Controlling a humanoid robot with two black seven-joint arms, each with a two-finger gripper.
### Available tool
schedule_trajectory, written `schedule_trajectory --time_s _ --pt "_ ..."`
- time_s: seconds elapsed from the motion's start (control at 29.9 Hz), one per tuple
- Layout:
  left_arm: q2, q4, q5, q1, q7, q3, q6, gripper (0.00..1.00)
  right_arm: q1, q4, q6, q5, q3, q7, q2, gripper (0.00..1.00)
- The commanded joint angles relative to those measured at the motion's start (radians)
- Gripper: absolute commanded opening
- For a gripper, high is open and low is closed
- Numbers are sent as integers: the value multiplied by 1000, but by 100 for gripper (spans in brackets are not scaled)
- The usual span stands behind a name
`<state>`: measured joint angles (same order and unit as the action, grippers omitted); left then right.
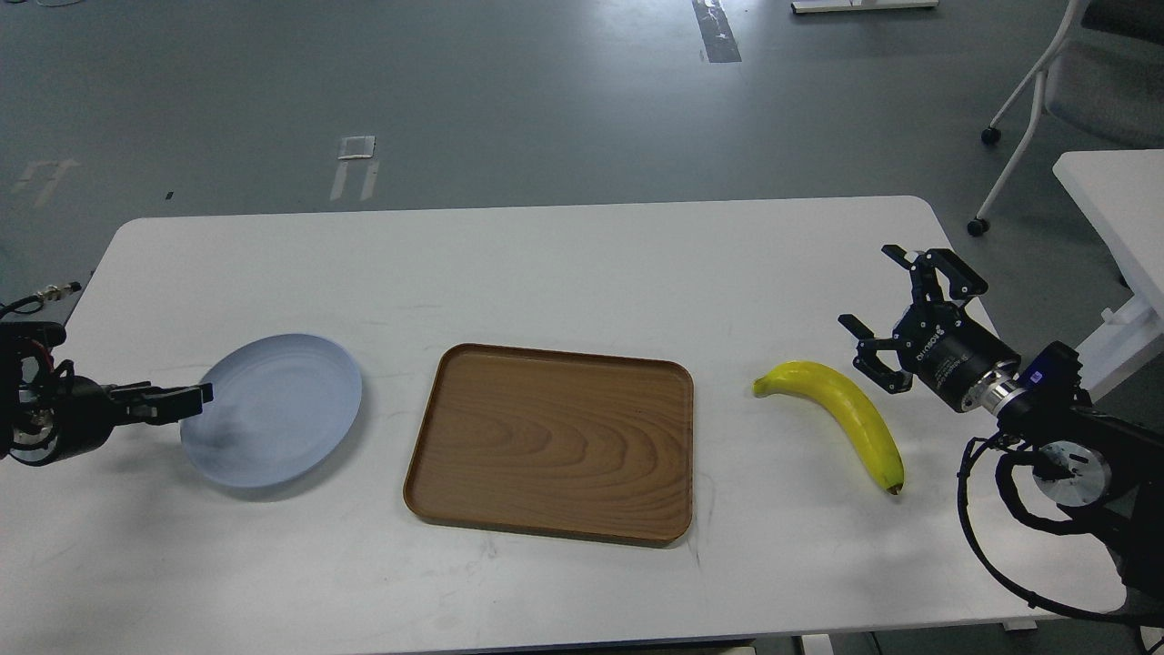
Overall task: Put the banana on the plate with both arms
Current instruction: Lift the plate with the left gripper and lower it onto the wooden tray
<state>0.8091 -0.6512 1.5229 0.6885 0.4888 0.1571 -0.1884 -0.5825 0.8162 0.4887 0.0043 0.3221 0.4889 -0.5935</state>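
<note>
A white counter (pixel 564 264) carries three things in a row. At the left lies the pale blue-grey plate (pixel 282 405), which looks slightly blurred and tipped, its left rim raised off the surface. In the middle sits a rectangular brown wooden tray (pixel 553 441), flat and with nothing on it. To the right of the tray, well apart from the plate, the yellow banana (pixel 841 414) rests on the counter, its greenish stem end pointing toward the tray and its dark tip nearer the front edge.

The left gripper (pixel 186 398) comes in from the left edge and reaches the plate's left rim, its thin black fingers touching the rim there. The jaws look narrow and seem to pinch the rim, though the view is edge-on.

The right gripper (pixel 887 314) hangs just beyond and to the right of the banana, tilted up and toward the left, with the black arm and looping cable trailing toward the lower right corner. Its jaws stand wide apart and hold nothing; the lower finger is near the banana's upper curve but does not touch it.

On the grey floor beyond the counter, a wheeled chair (pixel 1082 82) stands at the upper right.
</note>
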Motion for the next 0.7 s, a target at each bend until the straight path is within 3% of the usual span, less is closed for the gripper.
schedule_trajectory --time_s 0.0,0.13,0.2,0.27,0.33,0.37,0.4,0.67 --pt "-5 13 -4 -27 0 -2 3 82 4 0 0 0 0 0 0 99" --pt "-16 13 -12 -30 0 -2 6 77 4 0 0 0 0 0 0 99" --pt "-18 13 -33 -30 0 -4 6 62 3 0 0 -1 0 0 0 99" --pt "-18 12 -41 -30 0 -4 4 55 1 -2 0 -1 0 0 0 99" --pt "-18 8 -44 -30 0 -4 3 27 1 -2 0 -1 0 0 0 99" --pt "-18 8 -47 -32 0 -4 3 6 3 -2 0 -1 0 0 1 99" --pt "-16 5 -46 -32 0 -4 3 0 4 -2 0 -1 0 0 1 99" --pt "-13 -7 -47 -32 0 -1 12 0 1 0 0 -3 0 0 1 99"
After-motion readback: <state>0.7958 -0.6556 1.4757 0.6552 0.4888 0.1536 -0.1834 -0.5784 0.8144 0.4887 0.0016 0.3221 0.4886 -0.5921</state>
